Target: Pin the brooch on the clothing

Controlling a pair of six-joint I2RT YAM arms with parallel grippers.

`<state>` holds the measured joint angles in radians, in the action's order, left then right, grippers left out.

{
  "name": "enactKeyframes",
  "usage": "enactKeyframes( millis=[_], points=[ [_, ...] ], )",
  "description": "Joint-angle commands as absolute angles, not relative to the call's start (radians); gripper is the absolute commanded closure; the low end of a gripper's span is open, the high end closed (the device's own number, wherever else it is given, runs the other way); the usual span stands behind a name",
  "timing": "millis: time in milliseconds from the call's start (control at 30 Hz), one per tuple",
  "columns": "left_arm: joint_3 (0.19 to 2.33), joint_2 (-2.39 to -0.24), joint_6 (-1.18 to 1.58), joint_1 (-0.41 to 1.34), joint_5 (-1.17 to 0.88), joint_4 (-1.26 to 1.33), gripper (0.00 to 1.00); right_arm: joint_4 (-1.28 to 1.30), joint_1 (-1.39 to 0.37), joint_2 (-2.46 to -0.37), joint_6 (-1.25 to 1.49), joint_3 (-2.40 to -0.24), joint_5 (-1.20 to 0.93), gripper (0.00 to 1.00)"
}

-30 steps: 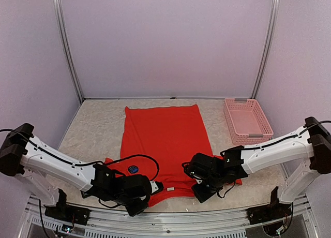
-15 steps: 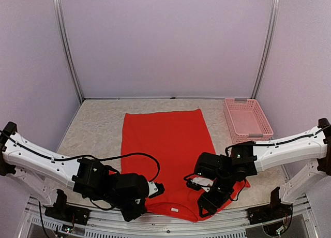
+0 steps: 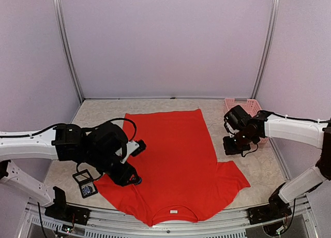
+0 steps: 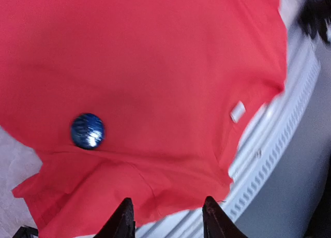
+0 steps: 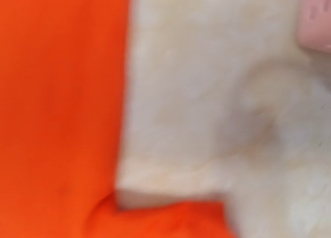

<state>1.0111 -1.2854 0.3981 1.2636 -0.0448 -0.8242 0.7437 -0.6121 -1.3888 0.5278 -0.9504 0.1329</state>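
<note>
The red T-shirt [image 3: 173, 155] lies flat on the table, with its white neck label [image 3: 174, 212] toward the near edge. It fills the left wrist view [image 4: 155, 57], where a round blue brooch [image 4: 87, 130] rests on it beside the left sleeve. My left gripper [image 3: 129, 176] hovers over that sleeve area. Its fingers [image 4: 166, 207] are open and empty. My right gripper [image 3: 234, 144] is off the shirt's right edge, near the basket. Its fingers are out of the blurred right wrist view, which shows the shirt edge [image 5: 57, 103] and bare table.
A pink basket [image 3: 257, 125] stands at the back right, just behind the right gripper; one corner shows in the right wrist view [image 5: 316, 26]. A small black square holder [image 3: 85, 183] with something blue in it lies left of the left sleeve. The metal frame rail [image 4: 274, 160] runs along the near edge.
Both grippers have left the neckline area. The left arm rose and moved left, and the right arm swung back right to the basket. The shirt now lies spread, nearer the front edge.
</note>
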Motion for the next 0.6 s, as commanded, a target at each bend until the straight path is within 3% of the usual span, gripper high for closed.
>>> enactKeyframes(
  millis=[0, 167, 400, 500, 567],
  points=[
    [0.833, -1.194, 0.524, 0.95, 0.009, -0.678, 0.64, 0.596, -0.549, -1.477, 0.476, -0.872, 0.194, 1.0],
    [0.706, -1.186, 0.582, 0.868, 0.054, -0.574, 0.64, 0.531, -0.508, -1.59, 0.451, -0.826, 0.198, 1.0],
    [0.647, -1.243, 0.623, 0.744, 0.147, -0.516, 0.54, 0.484, -0.446, -1.724, 0.424, -0.849, 0.292, 1.0],
    [0.619, -1.264, 0.621, 0.694, 0.149, -0.474, 0.54, 0.517, -0.44, -1.726, 0.419, -0.881, 0.343, 1.0],
    [0.617, -1.287, 0.611, 0.686, 0.142, -0.448, 0.48, 0.549, -0.44, -1.701, 0.408, -0.905, 0.331, 1.0]
  ],
)
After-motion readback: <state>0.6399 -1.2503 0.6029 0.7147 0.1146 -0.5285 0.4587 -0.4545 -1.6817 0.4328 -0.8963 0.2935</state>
